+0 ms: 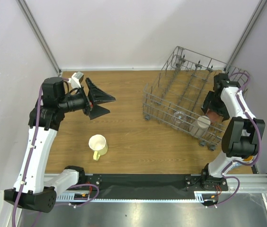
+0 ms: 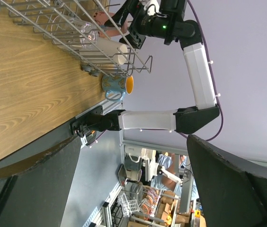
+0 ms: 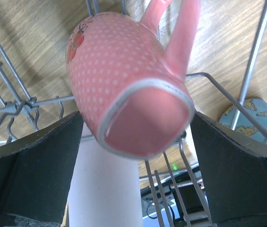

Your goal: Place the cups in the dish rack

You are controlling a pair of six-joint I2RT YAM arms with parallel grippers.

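The grey wire dish rack stands at the right of the table. In it are a small clear glass, a beige handleless cup and the salmon-pink mug, which is bottom up among the tines. My right gripper is open, one finger on each side of the pink mug. The pale yellow handled mug stands on the table at the near left. My left gripper is open and empty, held above the table beyond the yellow mug. A blue mug stands on the table just outside the rack's near corner.
The rack's upright tines surround my right gripper closely. The right arm reaches over the rack's right end. White walls close in the table at the back and on both sides. A black strip runs along the near edge.
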